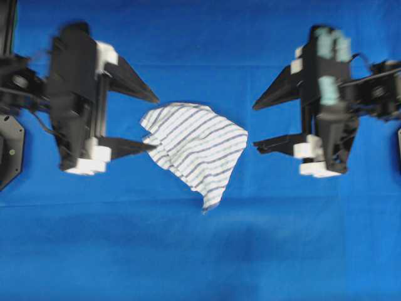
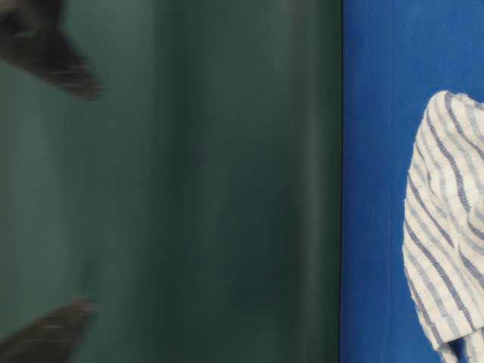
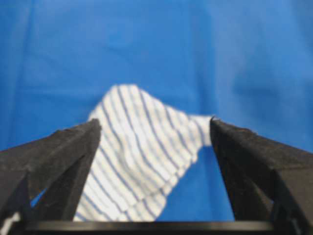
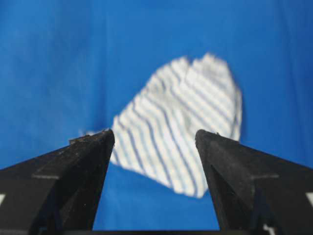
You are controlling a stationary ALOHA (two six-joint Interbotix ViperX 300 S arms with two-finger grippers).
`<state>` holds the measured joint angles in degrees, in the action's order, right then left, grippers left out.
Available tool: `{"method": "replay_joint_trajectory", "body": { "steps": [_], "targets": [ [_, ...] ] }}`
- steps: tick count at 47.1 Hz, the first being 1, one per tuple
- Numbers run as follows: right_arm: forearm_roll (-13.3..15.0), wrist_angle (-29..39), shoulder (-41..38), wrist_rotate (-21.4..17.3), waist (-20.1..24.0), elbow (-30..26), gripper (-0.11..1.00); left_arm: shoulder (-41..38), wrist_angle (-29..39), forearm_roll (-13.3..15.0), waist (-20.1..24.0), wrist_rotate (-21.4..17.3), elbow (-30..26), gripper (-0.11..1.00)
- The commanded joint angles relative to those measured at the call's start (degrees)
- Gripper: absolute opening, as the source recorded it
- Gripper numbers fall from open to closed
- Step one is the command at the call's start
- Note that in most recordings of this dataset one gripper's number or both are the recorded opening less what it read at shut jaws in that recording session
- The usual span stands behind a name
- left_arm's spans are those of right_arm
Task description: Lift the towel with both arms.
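From overhead, the towel [image 1: 195, 150] is lying crumpled on the blue sheet [image 1: 200, 251] between the two arms, the left pincer [image 1: 153, 122] standing wide with its lower fingertip right at the cloth's left edge, the right pincer [image 1: 257, 127] gaping equally wide just clear of its right edge. In the table-level view the towel [image 2: 446, 242] is showing at the right edge. Each wrist view is showing the towel [image 3: 142, 156] [image 4: 181, 122] lying between spread fingers, unheld.
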<state>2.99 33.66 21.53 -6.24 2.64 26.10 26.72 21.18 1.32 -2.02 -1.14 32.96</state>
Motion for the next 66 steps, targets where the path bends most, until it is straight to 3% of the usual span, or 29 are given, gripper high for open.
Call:
{"method": "replay_joint_trajectory", "body": {
  "steps": [1,13,28,40,58,66],
  "targets": [
    [0.1,-3.1,-1.1,-0.8,0.2,1.8,0.68,-1.9,-4.1,0.0,-1.0,0.1,2.3,0.87],
    [0.0,-13.8,-9.9,-2.1,1.2,7.7,0.68,-8.8,-11.9,0.3,-2.5,0.5,8.6,0.87],
    [0.0,-24.0,-22.0,-2.1,1.6,8.4,0.68,-20.2,-19.0,0.3,-2.7,0.6,13.9,0.87],
    [-0.1,-24.9,-28.2,-2.1,2.2,8.1,0.68,-27.7,-25.8,0.3,-2.8,0.7,14.5,0.87],
    [0.1,-25.0,-33.6,-2.1,2.2,6.3,0.68,-30.8,-27.3,0.3,-2.7,0.6,14.6,0.87],
    [0.2,-25.1,-33.6,-2.1,2.0,6.4,0.68,-30.8,-27.3,0.3,-2.3,0.7,14.4,0.82]
  ]
}}
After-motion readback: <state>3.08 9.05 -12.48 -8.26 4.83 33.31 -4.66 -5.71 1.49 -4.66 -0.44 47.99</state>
